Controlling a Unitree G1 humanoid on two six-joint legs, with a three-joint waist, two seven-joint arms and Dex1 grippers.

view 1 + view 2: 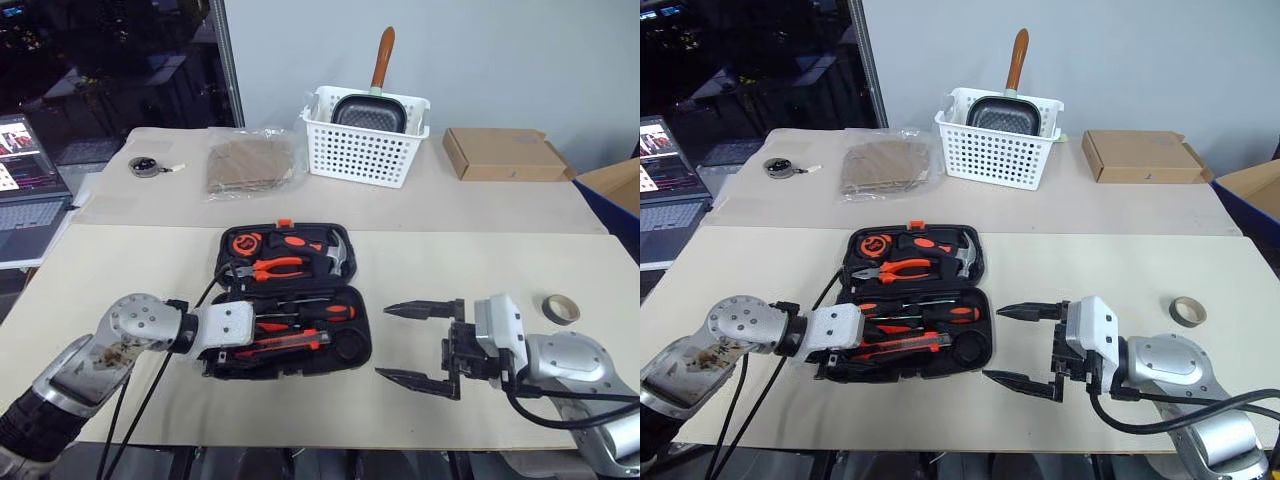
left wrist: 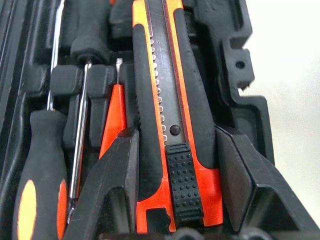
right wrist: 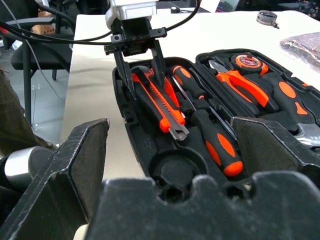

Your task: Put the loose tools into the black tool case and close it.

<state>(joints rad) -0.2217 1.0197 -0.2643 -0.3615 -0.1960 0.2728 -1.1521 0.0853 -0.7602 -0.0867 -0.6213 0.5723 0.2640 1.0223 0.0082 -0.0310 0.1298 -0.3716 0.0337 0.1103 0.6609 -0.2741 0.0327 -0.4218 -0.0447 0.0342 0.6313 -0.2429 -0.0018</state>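
You are working with your left gripper [image 3: 141, 67] holding the stiff, light, slick-sided utility knife [image 2: 170, 115] lying in the open black tool case [image 1: 352, 345], its jaws closed on either side of the ribbed midsection, while your right gripper [image 1: 425, 345] is hanging wide open beside the case.

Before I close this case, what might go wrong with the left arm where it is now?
Left gripper jaws hold the utility knife lying in the black tool case; pulling out carelessly might drag the knife from its recess. The lid can't fold while that gripper reaches into the case. Right gripper, jaws wide open, waits beside the case.
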